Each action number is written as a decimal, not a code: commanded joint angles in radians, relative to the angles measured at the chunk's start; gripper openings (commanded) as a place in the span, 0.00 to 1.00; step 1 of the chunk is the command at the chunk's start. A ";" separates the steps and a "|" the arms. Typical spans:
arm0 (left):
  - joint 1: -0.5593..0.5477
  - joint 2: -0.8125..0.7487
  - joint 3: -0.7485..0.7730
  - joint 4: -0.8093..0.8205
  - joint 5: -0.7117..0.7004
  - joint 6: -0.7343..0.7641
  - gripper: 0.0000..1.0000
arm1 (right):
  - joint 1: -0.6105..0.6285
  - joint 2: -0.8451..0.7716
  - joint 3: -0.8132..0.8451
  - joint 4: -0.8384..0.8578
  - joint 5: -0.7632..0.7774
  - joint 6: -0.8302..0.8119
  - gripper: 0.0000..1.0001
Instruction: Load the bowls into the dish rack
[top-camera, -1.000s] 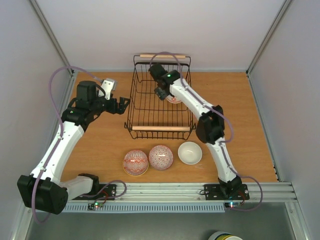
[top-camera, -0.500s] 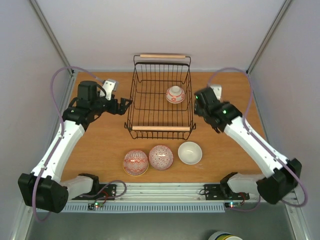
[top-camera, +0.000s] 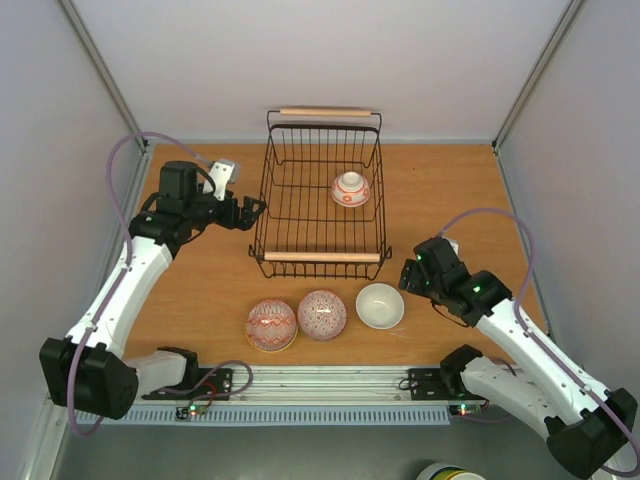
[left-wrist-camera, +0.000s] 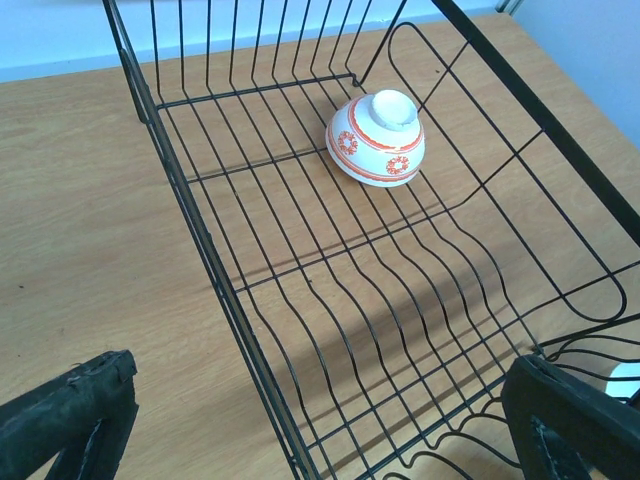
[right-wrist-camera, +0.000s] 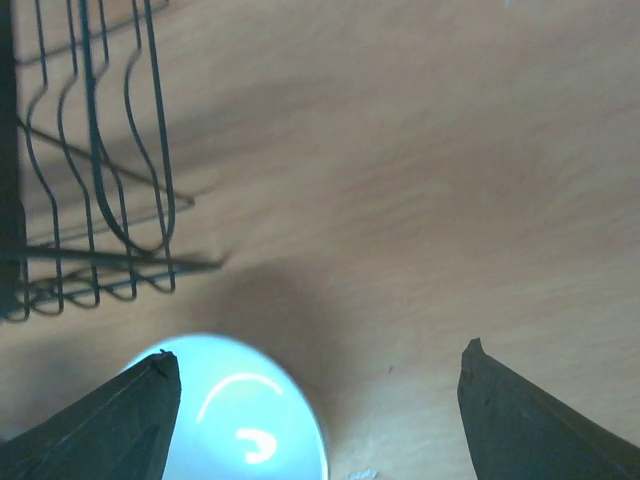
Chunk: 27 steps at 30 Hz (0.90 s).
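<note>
Wooden table (top-camera: 200, 290) bears a black wire dish rack (top-camera: 300, 210) holding one round bowl (top-camera: 350, 188); left fingers (left-wrist-camera: 70, 420) and right fingers (right-wrist-camera: 535, 425) spread open.

Wooden table (top-camera: 200, 290); perhaps a tub (top-camera: 447, 471)

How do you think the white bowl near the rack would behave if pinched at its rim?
The white bowl looks rigid and glazed, judging by its glare, so probably slippery. Sitting upright, it likely slides rather than tips.

Dish rack (top-camera: 322, 257): black wire, wooden handles.
Red-white bowl (top-camera: 350, 188): was inverted inside rack.
Red bowl (top-camera: 271, 325), pink bowl (top-camera: 321, 314), white bowl (top-camera: 380, 305): were lined before it.
</note>
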<state>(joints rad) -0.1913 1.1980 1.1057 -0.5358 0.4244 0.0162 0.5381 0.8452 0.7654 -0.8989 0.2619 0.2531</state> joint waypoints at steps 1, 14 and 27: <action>0.002 0.013 0.018 0.014 0.013 0.010 0.99 | 0.008 0.002 -0.084 0.033 -0.182 0.059 0.74; 0.002 0.020 0.021 0.010 0.006 0.008 0.99 | 0.049 0.094 -0.257 0.156 -0.284 0.125 0.50; 0.001 0.008 0.022 0.008 0.003 0.010 0.99 | 0.057 0.091 -0.259 0.097 -0.192 0.130 0.01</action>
<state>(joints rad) -0.1913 1.2118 1.1061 -0.5373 0.4236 0.0162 0.5850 0.9798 0.4866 -0.7368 -0.0124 0.3759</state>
